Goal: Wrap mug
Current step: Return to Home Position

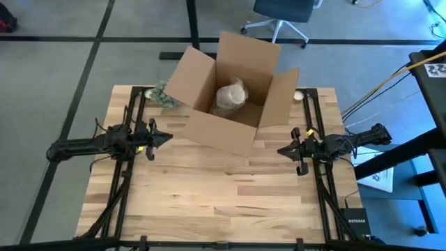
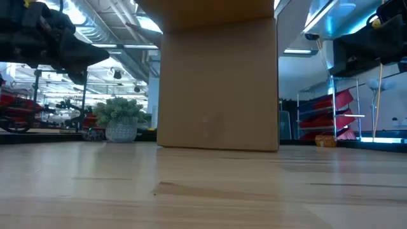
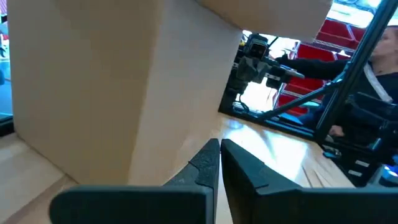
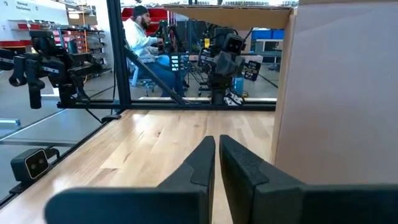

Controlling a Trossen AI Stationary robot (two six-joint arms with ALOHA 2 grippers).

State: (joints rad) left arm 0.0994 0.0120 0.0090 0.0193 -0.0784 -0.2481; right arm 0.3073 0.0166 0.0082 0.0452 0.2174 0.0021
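Left fingers (image 3: 202,167) and right fingers (image 4: 200,163), both shut (holding nothing), sit beside the box (image 1: 223,132), so a swing could knock it.

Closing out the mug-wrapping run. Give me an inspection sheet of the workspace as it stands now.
Surface: wooden table, light planks.
Job's things: cardboard box stands open at the table's far middle; wrapped mug lies inside it.
Clutter: potted plant at the far edge, left of the box.
Grippers: left claw shut, empty, left of the box; right claw shut, empty, right of it; neither touches the box.
Cables: yellow cables run off the table's right side.
Surroundings: office chair beyond the table; person seated in the room.
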